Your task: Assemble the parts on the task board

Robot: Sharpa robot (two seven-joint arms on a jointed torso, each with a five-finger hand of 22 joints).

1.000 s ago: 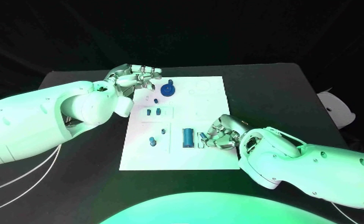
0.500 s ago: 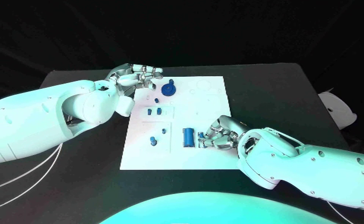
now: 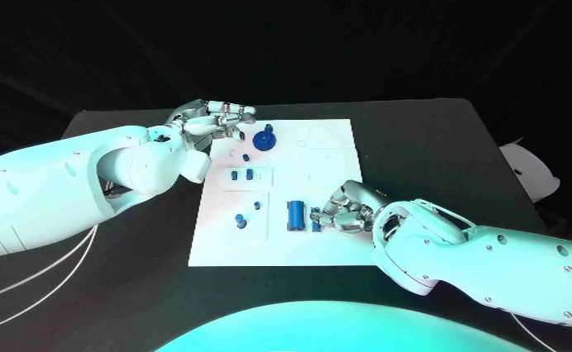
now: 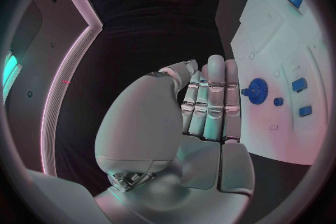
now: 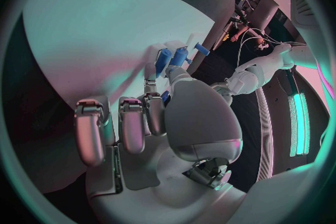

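The white task board (image 3: 321,249) lies in the middle of the black table. On it are a blue gear (image 3: 264,139) at the far end, two small blue blocks (image 3: 242,175) and a blue cylinder (image 3: 296,214). My right hand (image 3: 347,209) is held above the board's near right part and pinches a small blue part (image 3: 316,222) just right of the cylinder; a bit of blue (image 5: 165,95) shows between thumb and finger. My left hand (image 3: 219,124) hovers at the board's far left corner beside the gear (image 4: 256,91), fingers side by side (image 4: 210,102), holding nothing.
A small blue round part (image 3: 240,221) sits near the board's left edge, and a blue dot (image 3: 245,156) lies below the gear. Black table (image 3: 441,145) surrounds the board on all sides. A white object (image 3: 531,172) sits off the table's right edge.
My right hand has edged slightly left toward the blue cylinder with the small part. The left hand has stayed put.
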